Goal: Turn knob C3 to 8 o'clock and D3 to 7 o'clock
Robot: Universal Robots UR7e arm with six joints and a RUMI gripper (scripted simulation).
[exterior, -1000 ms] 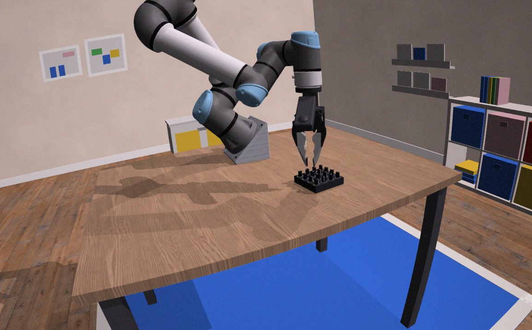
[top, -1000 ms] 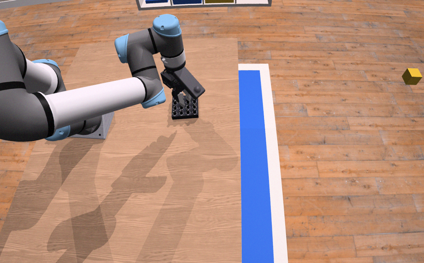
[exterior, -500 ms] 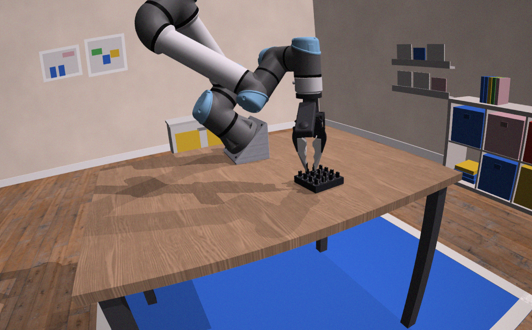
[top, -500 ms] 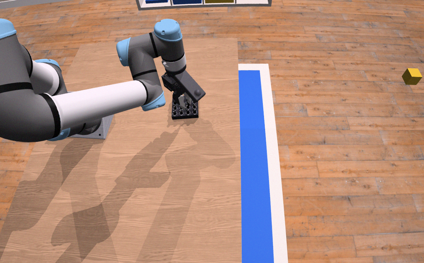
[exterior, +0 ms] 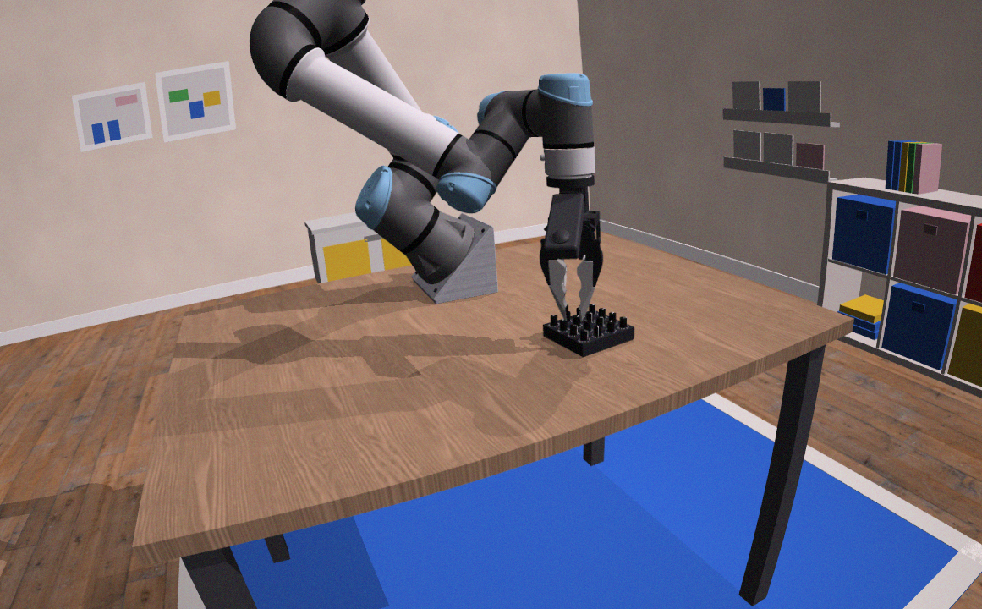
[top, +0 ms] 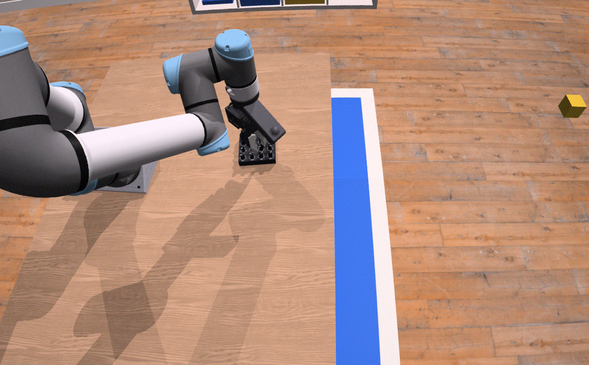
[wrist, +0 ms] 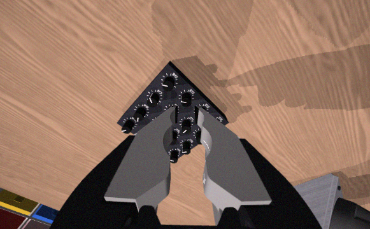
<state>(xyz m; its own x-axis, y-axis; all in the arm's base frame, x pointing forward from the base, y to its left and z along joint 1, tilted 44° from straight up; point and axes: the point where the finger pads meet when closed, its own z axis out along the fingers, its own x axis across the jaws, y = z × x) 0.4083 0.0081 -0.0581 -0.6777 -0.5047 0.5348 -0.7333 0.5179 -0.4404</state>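
The gripper, nearly closed and holding nothing, hangs just above the knob box

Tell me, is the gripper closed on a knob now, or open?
Open, narrowly. The gripper hangs over the knob box; a gap shows between its fingers, which clamp no knob.

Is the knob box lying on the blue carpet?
No, the knob box sits on the wooden table, under the gripper.
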